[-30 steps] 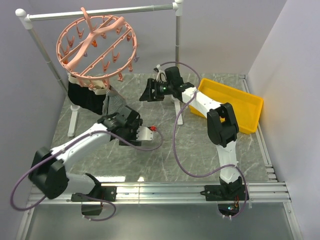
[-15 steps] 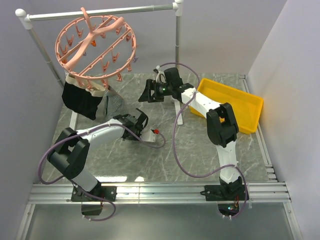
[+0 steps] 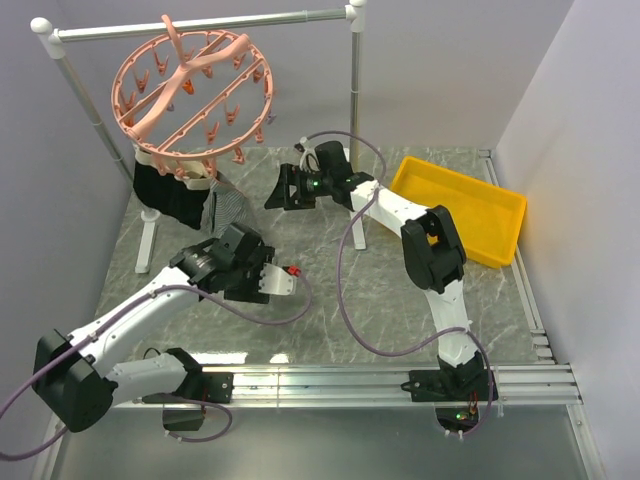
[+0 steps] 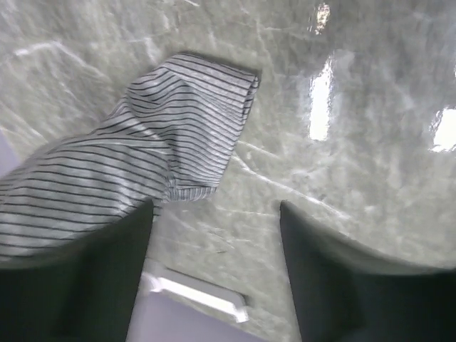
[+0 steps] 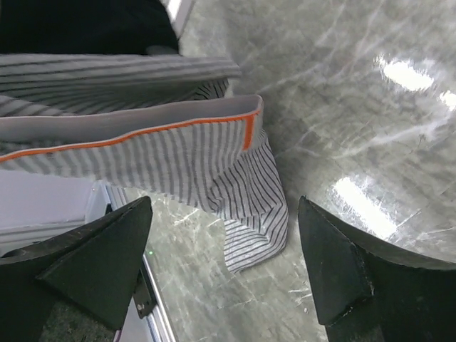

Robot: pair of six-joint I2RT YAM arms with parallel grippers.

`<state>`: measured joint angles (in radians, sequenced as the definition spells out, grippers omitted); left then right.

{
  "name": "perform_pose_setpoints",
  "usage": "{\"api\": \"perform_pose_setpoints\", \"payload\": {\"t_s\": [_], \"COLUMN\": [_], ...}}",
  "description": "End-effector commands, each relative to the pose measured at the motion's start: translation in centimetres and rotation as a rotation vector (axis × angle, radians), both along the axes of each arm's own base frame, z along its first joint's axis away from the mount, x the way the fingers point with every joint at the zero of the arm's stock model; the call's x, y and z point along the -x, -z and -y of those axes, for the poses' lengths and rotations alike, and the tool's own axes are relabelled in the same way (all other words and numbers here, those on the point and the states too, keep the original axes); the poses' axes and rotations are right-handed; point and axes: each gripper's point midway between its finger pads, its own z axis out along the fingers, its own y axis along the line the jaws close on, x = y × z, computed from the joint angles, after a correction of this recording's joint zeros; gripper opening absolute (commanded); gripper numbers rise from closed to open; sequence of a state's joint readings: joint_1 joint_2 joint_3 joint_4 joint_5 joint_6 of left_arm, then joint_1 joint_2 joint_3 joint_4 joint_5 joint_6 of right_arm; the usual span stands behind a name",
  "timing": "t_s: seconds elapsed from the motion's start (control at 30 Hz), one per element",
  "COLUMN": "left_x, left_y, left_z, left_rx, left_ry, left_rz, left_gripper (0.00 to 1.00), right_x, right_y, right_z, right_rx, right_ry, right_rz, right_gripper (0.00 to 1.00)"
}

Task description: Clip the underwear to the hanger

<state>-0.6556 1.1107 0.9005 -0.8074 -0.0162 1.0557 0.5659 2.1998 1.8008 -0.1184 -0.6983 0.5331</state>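
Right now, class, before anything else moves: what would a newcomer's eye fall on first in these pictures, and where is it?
The big salmon-pink hanger on the grey rail at the far left stands out first, with the striped underwear hanging just beneath it. Next comes the bright yellow bin on the right side of the table.
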Motion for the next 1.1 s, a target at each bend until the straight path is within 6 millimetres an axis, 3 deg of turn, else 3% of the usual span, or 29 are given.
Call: {"api": "perform_pose_setpoints", "payload": {"t_s": [0.0,0.03,0.17,0.27,0.4,0.5,0.6,0.63,0.7,0.73,0.8,0.97,1.07], "left_x": [-0.6,-1.1,-3.1,-5.8,-8.6,-9.7,-10.1,-10.4,-10.3,-10.2,-10.1,-9.0,-8.0], "left_y": [0.4,-0.2,0.7,2.6,6.4,7.0,7.2,7.0,7.4,7.5,7.6,7.1,5.9], "left_z": [1.3,2.0,3.9,3.5,1.3,0.5,0.2,-0.1,-0.6,-0.9,-1.5,-1.8,-2.1], "left_rx": [0.037,0.048,0.025,-0.073,-0.278,-0.343,-0.384,-0.401,-0.447,-0.462,-0.502,-0.478,-0.447], "left_ry": [0.017,0.023,0.036,-0.015,-0.088,-0.129,-0.146,-0.163,-0.166,-0.172,-0.185,-0.201,-0.195], "left_rz": [-0.009,0.004,0.004,0.058,0.121,0.15,0.146,0.152,0.133,0.129,0.113,0.064,0.068], "left_gripper": [0.81,0.92,0.95,0.95,0.97,0.96,0.86,0.78,0.7,0.6,0.51,0.06,0.0], "right_x": [-0.8,-0.9,-1.4,-2.0,-2.3,-2.5,-2.5,-2.5,-2.3,-2.3,-2.2,-2.0,-1.7], "right_y": [-1.9,-2.1,-2.1,-1.8,-1.0,-0.9,-0.8,-0.8,-0.6,-0.6,-0.2,-0.3,-0.5], "right_z": [-1.1,-1.0,-0.7,-0.3,0.1,0.2,0.3,0.3,0.1,0.1,0.1,0.0,-0.1], "right_rx": [-0.049,-0.048,-0.016,0.011,0.037,0.04,0.041,0.039,0.039,0.037,0.039,0.022,0.011], "right_ry": [0.006,0.01,0.033,0.063,0.088,0.095,0.093,0.093,0.084,0.085,0.079,0.059,0.045], "right_rz": [0.049,0.058,0.082,0.093,0.087,0.091,0.088,0.087,0.082,0.083,0.075,0.072,0.075], "right_gripper": [0.9,0.91,0.96,0.98,0.99,0.99,1.0,1.0,1.0,1.0,1.0,1.0,1.0]}}
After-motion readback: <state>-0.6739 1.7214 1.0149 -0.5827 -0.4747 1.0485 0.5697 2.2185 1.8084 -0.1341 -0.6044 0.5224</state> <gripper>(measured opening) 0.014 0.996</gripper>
